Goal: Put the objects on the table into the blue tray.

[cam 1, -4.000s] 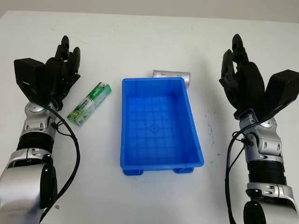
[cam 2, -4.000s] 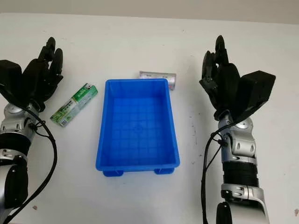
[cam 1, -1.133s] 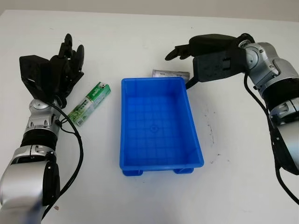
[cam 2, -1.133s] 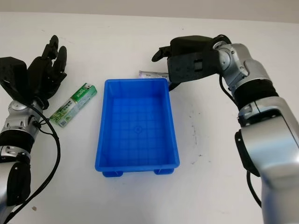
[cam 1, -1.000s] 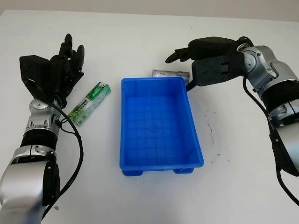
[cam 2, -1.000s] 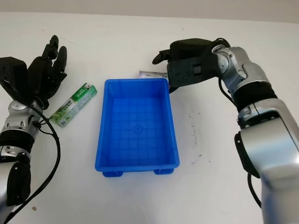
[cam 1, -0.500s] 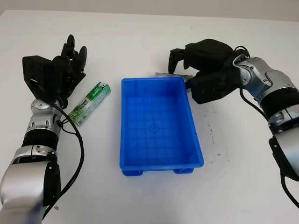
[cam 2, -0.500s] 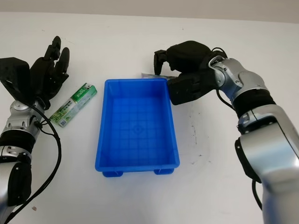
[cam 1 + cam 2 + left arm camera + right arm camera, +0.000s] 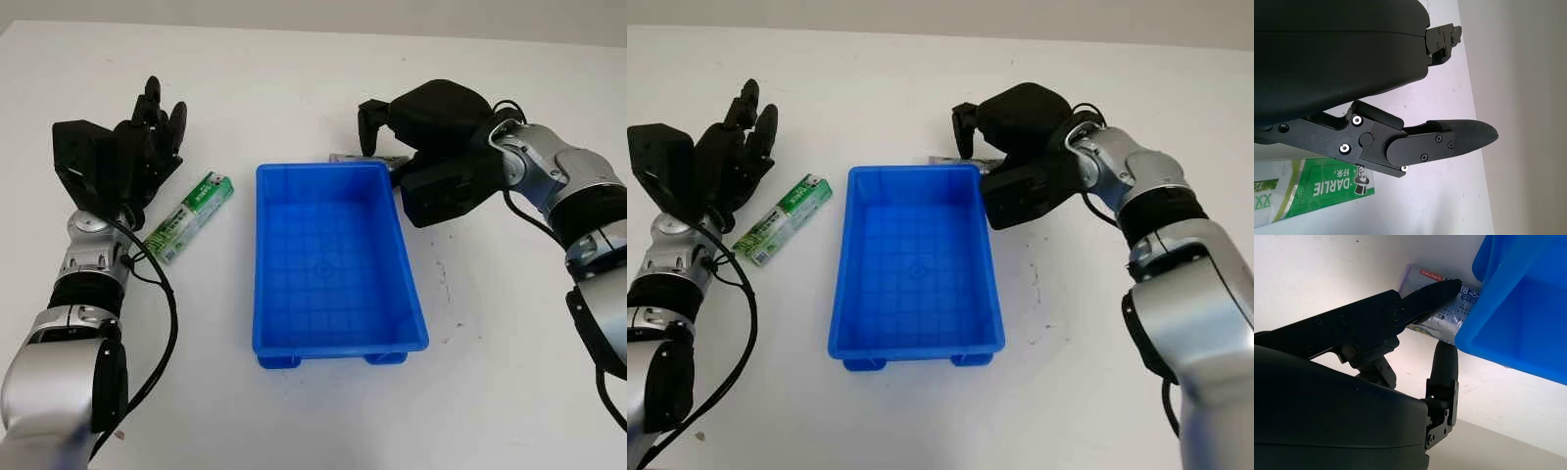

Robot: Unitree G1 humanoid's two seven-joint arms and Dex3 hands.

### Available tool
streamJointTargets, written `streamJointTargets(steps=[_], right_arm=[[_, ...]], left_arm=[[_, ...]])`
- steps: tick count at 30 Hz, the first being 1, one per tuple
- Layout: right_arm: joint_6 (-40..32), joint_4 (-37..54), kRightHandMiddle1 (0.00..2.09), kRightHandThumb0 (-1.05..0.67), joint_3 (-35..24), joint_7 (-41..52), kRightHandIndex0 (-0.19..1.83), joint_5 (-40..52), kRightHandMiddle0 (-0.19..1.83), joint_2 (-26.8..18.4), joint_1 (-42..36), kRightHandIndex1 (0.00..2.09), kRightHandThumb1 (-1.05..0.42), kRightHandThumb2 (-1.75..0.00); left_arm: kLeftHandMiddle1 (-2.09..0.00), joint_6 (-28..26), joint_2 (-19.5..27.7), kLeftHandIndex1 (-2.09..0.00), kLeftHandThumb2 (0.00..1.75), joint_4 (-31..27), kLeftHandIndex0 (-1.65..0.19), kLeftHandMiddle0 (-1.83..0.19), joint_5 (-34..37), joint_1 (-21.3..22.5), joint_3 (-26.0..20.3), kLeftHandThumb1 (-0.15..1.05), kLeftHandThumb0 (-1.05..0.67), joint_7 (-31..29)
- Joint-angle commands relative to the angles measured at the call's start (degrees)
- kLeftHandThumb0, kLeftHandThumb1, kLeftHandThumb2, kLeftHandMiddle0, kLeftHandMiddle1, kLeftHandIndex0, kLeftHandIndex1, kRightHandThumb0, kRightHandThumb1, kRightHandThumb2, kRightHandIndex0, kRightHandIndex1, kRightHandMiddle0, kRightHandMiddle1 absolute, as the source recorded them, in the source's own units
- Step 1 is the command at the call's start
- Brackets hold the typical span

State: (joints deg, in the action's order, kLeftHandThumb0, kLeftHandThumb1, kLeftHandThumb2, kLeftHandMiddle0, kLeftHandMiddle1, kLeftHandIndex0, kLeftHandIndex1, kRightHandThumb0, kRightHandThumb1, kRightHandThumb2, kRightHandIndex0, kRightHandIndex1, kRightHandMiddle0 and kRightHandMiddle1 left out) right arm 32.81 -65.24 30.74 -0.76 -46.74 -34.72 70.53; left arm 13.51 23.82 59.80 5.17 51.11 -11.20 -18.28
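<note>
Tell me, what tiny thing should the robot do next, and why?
Probably lift the silver packet with the right hand. That hand hangs over the packet, which lies on the table behind the blue tray, and its fingers have closed on the packet. The left hand is open beside the green box.
</note>
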Motion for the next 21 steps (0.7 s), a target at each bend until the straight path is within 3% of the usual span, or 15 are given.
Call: streamJointTargets(steps=[1,8,17,21], right_arm=[[-0.6,0.3,2.09,-0.49,0.6,-0.1,0.76,-0.7,0.48,-1.4,0.3,2.09,-1.05,-0.08],[-0.1,-0.1,2.09,-0.47,-0.2,-2.1,0.85,-0.4,0.59,-2.1,1.1,2.09,-1.04,-0.06],[-2.4,1.3,2.09,-0.41,-4.5,0.6,0.65,4.2,0.5,-3.4,3.2,2.09,-1.04,-0.08],[-3.1,2.2,2.09,-0.36,-8.6,3.0,0.72,9.3,0.56,-3.2,3.3,2.09,-1.04,-0.06]], left_arm=[[0.0,0.8,-0.1,0.0,0.53,0.5,0.19,0.19,0.1,0.1,0.0,1.05,-0.77,-0.3],[0.0,0.7,-0.1,0.0,0.52,0.6,0.19,0.19,0.2,0.0,-0.1,1.05,-0.76,-1.0],[0.0,0.8,-0.1,0.0,0.52,0.6,0.19,0.19,-0.1,0.1,0.1,1.05,-0.76,-0.7],[0.0,0.4,-0.1,0.0,0.52,0.7,0.19,0.19,-0.1,0.3,0.2,1.05,-0.76,-0.6]])
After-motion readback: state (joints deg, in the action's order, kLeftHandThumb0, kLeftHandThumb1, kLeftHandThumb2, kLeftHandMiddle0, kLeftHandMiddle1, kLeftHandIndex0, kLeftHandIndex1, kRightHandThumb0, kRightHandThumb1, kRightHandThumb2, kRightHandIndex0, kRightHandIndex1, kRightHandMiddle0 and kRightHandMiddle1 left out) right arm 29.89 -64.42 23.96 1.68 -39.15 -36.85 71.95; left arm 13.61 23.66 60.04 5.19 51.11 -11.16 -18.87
